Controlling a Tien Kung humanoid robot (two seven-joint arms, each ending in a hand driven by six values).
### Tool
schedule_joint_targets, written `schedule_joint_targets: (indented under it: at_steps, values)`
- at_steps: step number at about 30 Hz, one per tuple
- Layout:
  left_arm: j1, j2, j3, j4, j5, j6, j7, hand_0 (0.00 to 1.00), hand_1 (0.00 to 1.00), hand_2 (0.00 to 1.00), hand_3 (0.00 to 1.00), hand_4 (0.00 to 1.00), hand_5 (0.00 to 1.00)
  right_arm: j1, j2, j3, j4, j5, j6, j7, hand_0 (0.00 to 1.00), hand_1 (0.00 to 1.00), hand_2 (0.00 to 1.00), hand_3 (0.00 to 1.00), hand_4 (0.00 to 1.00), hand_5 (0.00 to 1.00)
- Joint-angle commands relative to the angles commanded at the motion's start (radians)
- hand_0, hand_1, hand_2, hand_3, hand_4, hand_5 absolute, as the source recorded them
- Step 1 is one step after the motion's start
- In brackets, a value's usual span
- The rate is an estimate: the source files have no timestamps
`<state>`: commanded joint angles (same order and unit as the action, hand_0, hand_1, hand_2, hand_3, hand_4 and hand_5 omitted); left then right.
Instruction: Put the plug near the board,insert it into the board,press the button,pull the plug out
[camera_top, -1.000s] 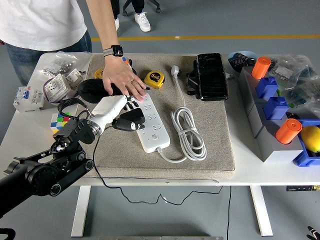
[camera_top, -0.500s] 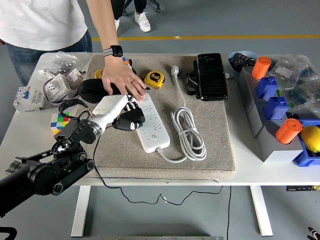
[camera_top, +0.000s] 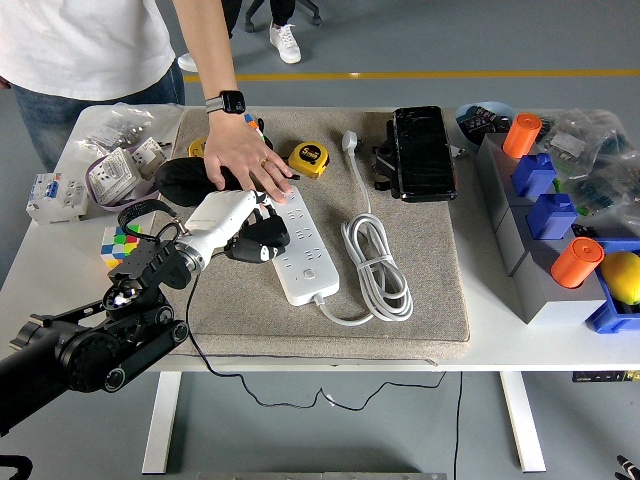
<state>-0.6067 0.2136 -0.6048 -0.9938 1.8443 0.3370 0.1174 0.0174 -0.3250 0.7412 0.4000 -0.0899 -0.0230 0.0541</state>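
Observation:
A white power strip (camera_top: 303, 248) lies diagonally on the grey mat (camera_top: 430, 290), its cord coiled (camera_top: 378, 267) to its right. My left hand (camera_top: 250, 230), white-backed with dark fingers, is shut on a black plug (camera_top: 265, 239) at the strip's left edge, about mid-length. The plug touches or nearly touches the strip; I cannot tell whether its prongs are in a socket. A person's hand (camera_top: 245, 155) presses flat on the strip's far end. Only the fingertips of my right hand are in view, at the lower right corner.
A yellow tape measure (camera_top: 309, 157) and a black device (camera_top: 422, 151) lie at the mat's back. Adapters and bags (camera_top: 118, 160) and a colour cube (camera_top: 118, 243) sit left. Grey bins with blue and orange parts (camera_top: 545, 215) stand right.
My left hand with the plug has stayed about where it was at the strip's left edge. The person's hand has stayed put.

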Motion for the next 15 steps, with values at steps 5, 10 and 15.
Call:
schedule_joint_targets:
  at_steps: [5,10,15]
  values:
    - [0.008,0.005,-0.012,-0.009,-0.009,0.013,-0.021,0.199,0.31,0.349,0.494,0.76,0.109,-0.002,0.002,0.003,0.0,-0.001,0.0,0.0,0.617,0.669,0.671,0.561,0.841,0.488]
    - [0.023,0.013,-0.051,-0.028,-0.005,0.018,-0.034,0.198,0.305,0.345,0.494,0.762,0.111,-0.004,0.005,0.009,0.0,-0.002,0.0,0.001,0.617,0.669,0.671,0.561,0.84,0.487]
    - [0.038,0.031,-0.097,-0.036,0.008,0.018,-0.04,0.198,0.305,0.345,0.494,0.762,0.111,-0.008,0.005,0.012,0.0,-0.003,0.001,0.0,0.617,0.669,0.671,0.561,0.84,0.487]
